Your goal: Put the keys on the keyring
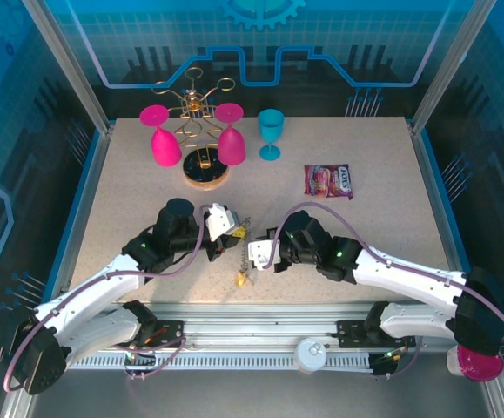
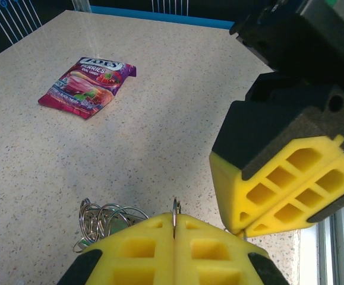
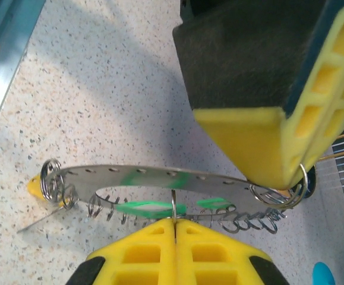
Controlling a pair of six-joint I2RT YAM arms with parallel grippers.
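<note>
both grippers are pinched shut: the left gripper [image 2: 174,224] on one end of the keyring [image 3: 160,177], the right gripper [image 3: 174,225] on a thin wire loop [image 3: 173,205] at its fingertips. the keys [image 3: 151,208] hang just beyond those fingertips and look light, stiff and slippery, so they are probably best held by their plastic heads.

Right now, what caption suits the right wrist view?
Right gripper and left gripper each pinch the loop-hung keyring over the table.

so the keyring [image 3: 160,178] sits mid-surface [image 1: 365,235] between left hand [image 2: 173,228] and right hand [image 3: 174,228], one key [image 1: 242,279] just in front, snack packet [image 1: 328,181] behind-right, glass rack [image 1: 206,165] back-left
</note>
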